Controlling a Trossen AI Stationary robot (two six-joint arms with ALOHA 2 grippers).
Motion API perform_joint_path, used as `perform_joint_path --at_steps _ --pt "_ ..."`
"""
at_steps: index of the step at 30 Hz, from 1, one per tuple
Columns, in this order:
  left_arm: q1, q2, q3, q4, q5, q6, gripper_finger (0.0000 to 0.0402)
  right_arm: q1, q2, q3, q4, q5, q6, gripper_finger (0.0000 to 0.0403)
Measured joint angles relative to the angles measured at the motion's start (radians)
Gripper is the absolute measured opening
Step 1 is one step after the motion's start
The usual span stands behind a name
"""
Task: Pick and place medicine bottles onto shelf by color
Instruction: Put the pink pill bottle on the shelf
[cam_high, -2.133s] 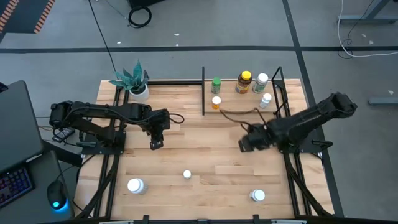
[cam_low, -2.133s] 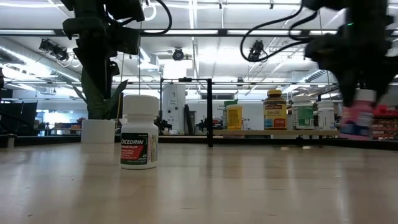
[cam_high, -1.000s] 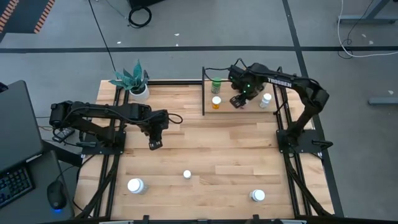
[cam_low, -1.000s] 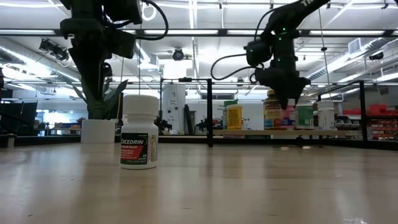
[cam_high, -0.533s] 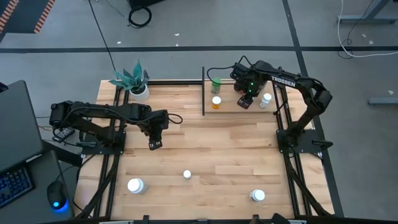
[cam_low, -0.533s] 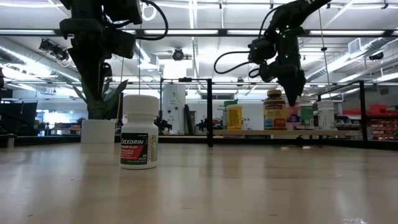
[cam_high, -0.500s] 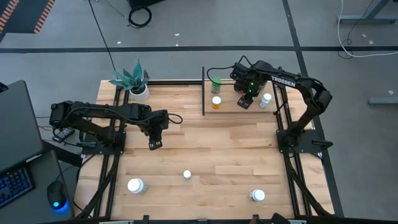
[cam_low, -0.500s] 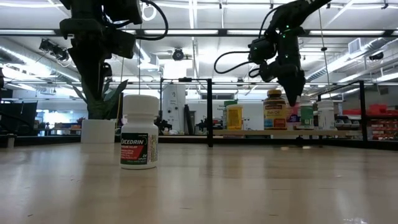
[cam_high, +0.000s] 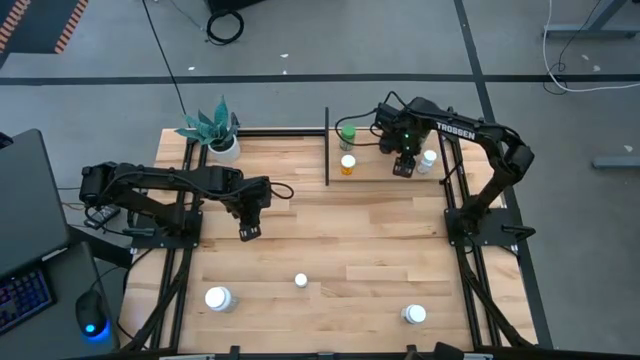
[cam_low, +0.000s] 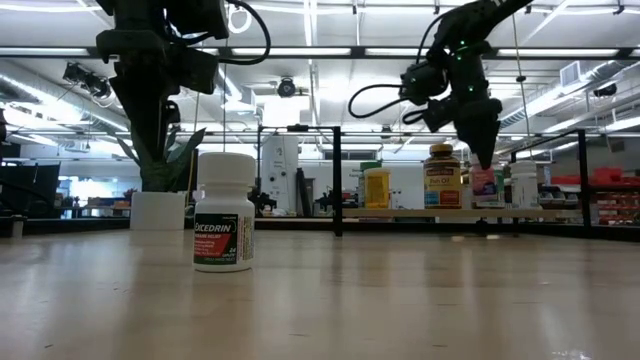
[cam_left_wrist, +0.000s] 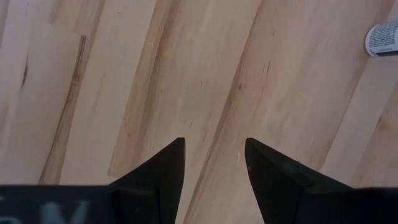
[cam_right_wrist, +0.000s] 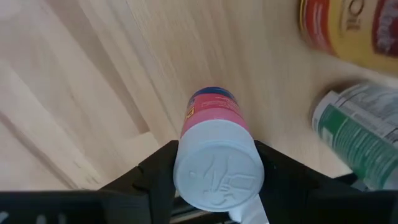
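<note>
My right gripper (cam_high: 404, 166) is over the right part of the light-wood shelf (cam_high: 370, 174), shut on a pink bottle with a white cap (cam_right_wrist: 213, 115). In the low view the bottle (cam_low: 484, 181) hangs by the shelf's other bottles. On the shelf stand a green-capped bottle (cam_high: 347, 133), a small yellow-orange bottle (cam_high: 347, 163), a white bottle (cam_high: 428, 158) and an amber bottle (cam_low: 442, 180). White bottles (cam_high: 217, 298) (cam_high: 300, 281) (cam_high: 414, 314) stand upright on the table's near part. My left gripper (cam_high: 248, 232) is open and empty above the table's left middle. My right gripper pinches the pink bottle's white cap (cam_right_wrist: 219, 173) between its two fingers (cam_right_wrist: 158, 168), one on each side of the cap. The fingers come from above, pointing down. The bottle is upright below them, its base (cam_right_wrist: 211, 94) at the shelf board; touching or just above, I cannot tell.
A potted teal plant (cam_high: 215, 130) stands at the table's far left corner. Thin black uprights (cam_high: 327, 150) and a back rail frame the shelf. A green-labelled bottle (cam_right_wrist: 360, 130) and the amber bottle (cam_right_wrist: 351, 28) stand close beside the held bottle. Bare wood lies mid-table.
My right gripper has carried the pink bottle from the table's right side over to the shelf, toward the amber bottle, keeping it upright and staying shut on its cap.
</note>
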Motion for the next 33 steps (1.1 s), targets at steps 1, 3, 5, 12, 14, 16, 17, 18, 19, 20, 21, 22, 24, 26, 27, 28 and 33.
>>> perform_joint_path --at_steps 1,3,5,12,14,16,17,18,19,20,21,22,24,26,27,28,33 --pt "0.000 0.000 0.000 0.001 0.000 0.000 0.0176 0.000 0.000 0.000 0.012 -0.002 -0.002 0.0197" --pt "0.000 0.000 0.000 0.001 0.000 0.000 0.0175 0.000 0.000 0.000 0.035 -0.011 -0.004 0.0197" --pt "0.000 0.000 0.000 0.001 0.000 -0.004 0.0173 0.000 0.000 0.000 0.045 -0.018 -0.006 0.0197" --pt "0.000 0.000 0.000 0.001 0.000 -0.007 0.0176 0.001 0.000 0.000 0.050 -0.029 -0.068 0.0195" --pt "0.000 0.000 0.000 0.001 0.000 -0.007 0.0176 0.001 0.000 0.000 0.051 -0.029 -0.099 0.0195" --pt "0.000 0.000 0.000 0.000 0.000 -0.008 0.0174 0.001 0.000 0.000 0.051 -0.029 -0.123 0.0195" --pt "0.000 0.000 0.000 0.000 0.000 -0.008 0.0173 0.001 0.000 0.000 0.051 -0.029 -0.134 0.0195" --pt "0.000 0.000 0.000 0.000 0.000 -0.008 0.0172 0.000 0.000 0.000 0.051 -0.029 -0.139 0.0196" --pt "0.000 0.000 0.000 0.000 0.000 -0.008 0.0172 -0.004 0.000 -0.001 0.051 -0.029 -0.141 0.0196" --pt "0.000 0.000 0.000 -0.001 0.000 -0.008 0.0172 -0.008 0.000 -0.003 0.051 -0.030 -0.143 0.0196" --pt "0.000 0.000 0.000 -0.001 0.000 -0.009 0.0173 -0.012 0.000 -0.008 0.052 -0.030 -0.142 0.0196" --pt "0.000 0.000 0.000 -0.001 0.000 -0.012 0.0174 -0.017 0.000 -0.018 0.051 -0.030 -0.138 0.0196" --pt "0.000 0.000 0.000 0.000 0.000 -0.019 0.0176 -0.028 0.000 -0.047 0.051 -0.030 -0.120 0.0196" --pt "0.000 0.000 0.000 0.000 0.000 -0.023 0.0177 -0.041 0.000 -0.080 0.050 -0.033 -0.097 0.0196" --pt "0.000 0.000 0.000 0.000 0.000 -0.023 0.0178 -0.046 -0.002 -0.095 0.049 -0.040 -0.085 0.0196" --pt "0.000 0.000 0.000 0.000 0.000 -0.023 0.0178 -0.052 -0.007 -0.108 0.055 -0.048 -0.074 0.0196" --pt "0.000 0.000 0.000 0.000 0.000 -0.023 0.0173 -0.069 -0.059 -0.156 0.129 -0.063 -0.050 0.0197"
